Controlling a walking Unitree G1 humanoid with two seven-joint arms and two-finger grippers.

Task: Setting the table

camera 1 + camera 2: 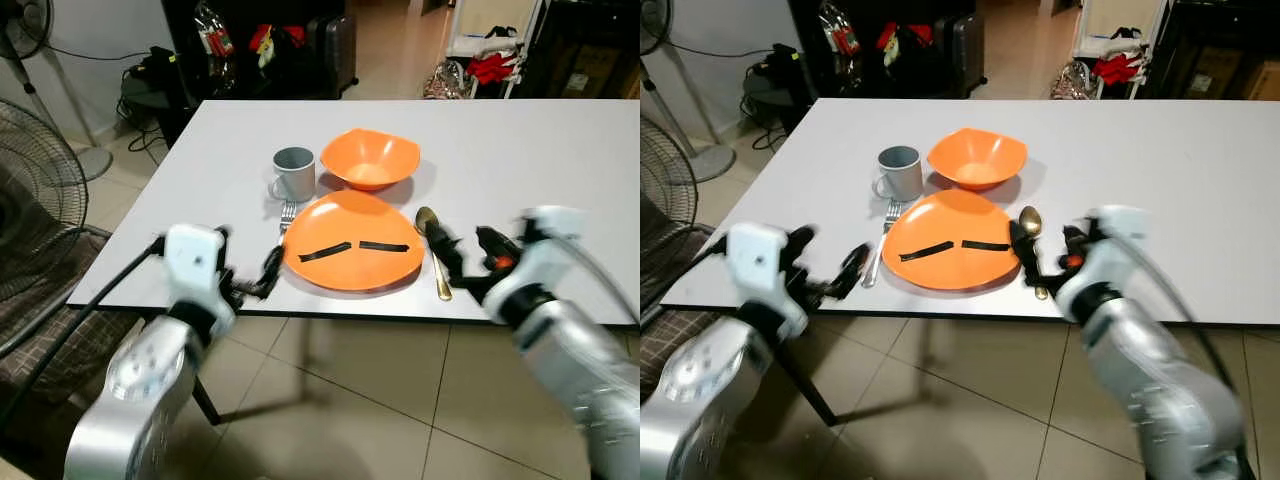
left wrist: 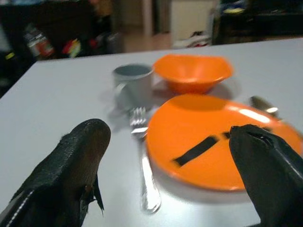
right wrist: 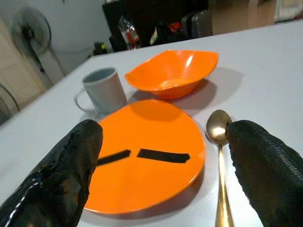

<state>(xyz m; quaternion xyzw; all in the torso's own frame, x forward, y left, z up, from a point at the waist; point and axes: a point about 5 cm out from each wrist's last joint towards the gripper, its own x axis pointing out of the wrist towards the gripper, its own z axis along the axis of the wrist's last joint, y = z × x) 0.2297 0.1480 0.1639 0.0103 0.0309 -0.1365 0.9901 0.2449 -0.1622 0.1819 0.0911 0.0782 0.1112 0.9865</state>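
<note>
An orange plate (image 1: 352,241) sits at the centre of the frame near the front edge of a white desk (image 1: 560,170), two strips of black tape (image 1: 355,248) lying across its face. It reads as the anchor of a place setting: a silver fork (image 1: 287,216) lies just beside its left rim, a gold spoon (image 1: 434,250) just beside its right rim, both handles pointing toward the desk's near edge where a diner would sit. Above the plate in the frame, an orange bowl (image 1: 371,158) rests just past the plate's far rim, and a grey mug (image 1: 293,173) stands upright to the bowl's left, above the fork, its handle turned to the left.

The robot's left gripper (image 1: 262,277) hangs at lower left of the frame, at the desk's front edge near the fork's handle; its jaws are spread wide and carry nothing, as the left wrist view shows, with fork and plate lying between the two black fingers (image 2: 71,165). The right gripper (image 1: 462,270) hovers at lower right, close by the spoon's handle, its jaws likewise parted and empty in the right wrist view. Both arms are blurred in the head views.

With each utensil laid straight beside the plate, the setting looks largely complete. Beyond the desk stand a floor fan (image 1: 35,200) at far left and cluttered bags (image 1: 270,45) along the top.
</note>
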